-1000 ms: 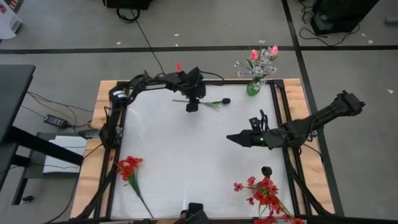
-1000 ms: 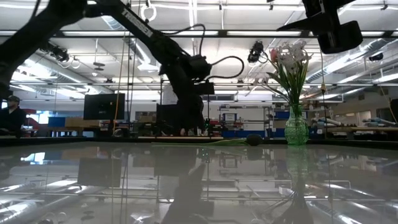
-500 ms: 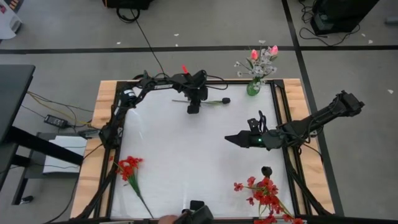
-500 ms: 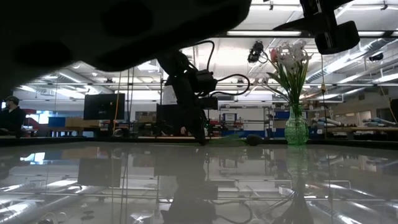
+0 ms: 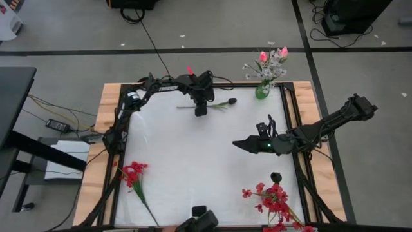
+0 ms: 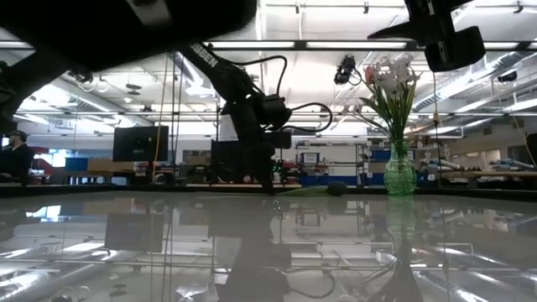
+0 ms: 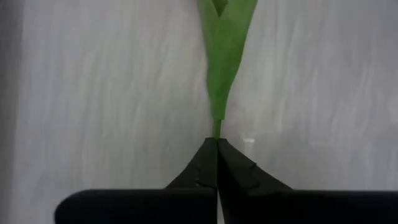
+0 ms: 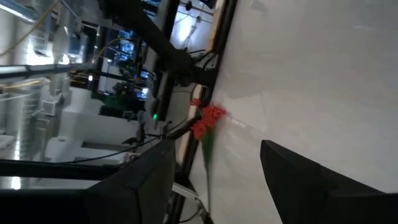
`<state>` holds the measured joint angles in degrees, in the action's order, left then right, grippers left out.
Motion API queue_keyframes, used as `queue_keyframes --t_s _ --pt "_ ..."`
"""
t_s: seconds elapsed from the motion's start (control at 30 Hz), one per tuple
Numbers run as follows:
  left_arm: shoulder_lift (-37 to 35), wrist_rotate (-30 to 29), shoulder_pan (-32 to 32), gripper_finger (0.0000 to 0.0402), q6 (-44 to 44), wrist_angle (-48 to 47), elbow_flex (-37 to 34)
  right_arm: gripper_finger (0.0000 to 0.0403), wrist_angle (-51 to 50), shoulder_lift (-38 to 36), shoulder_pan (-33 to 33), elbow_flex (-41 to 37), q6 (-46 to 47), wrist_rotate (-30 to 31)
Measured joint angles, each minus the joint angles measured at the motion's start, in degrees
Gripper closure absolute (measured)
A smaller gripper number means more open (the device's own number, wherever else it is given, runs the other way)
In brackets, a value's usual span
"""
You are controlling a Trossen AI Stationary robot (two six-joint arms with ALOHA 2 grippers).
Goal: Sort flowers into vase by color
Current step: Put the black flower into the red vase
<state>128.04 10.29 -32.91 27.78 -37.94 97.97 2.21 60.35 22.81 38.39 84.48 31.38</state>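
Two claws are mine, over a white table with a dark frame on wood, grey floor all round and a lit hall of monitors beyond. My left claw is pressed to the far edge, tips together on the green stem of the dark-bud flower, whose bud lies just beside me toward the green vase of pink and white blooms at the corner. My right claw hangs with fingers apart above the bare middle, red flowers well off at each near corner.

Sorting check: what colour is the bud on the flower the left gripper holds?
Dark bud, nearly black; high view.
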Motion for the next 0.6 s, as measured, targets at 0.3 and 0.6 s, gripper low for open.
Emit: queue_keyframes --t_s 0.3,0.6 --pt "-7.47 3.24 -0.09 0.0400 -5.33 -2.93 -0.15 0.0159 6.38 -4.03 0.11 0.00 -9.04 2.00" --pt "-21.06 20.64 1.13 0.0401 -8.48 -4.88 -0.11 0.0159 5.46 -10.95 2.22 0.04 -19.74 5.24"
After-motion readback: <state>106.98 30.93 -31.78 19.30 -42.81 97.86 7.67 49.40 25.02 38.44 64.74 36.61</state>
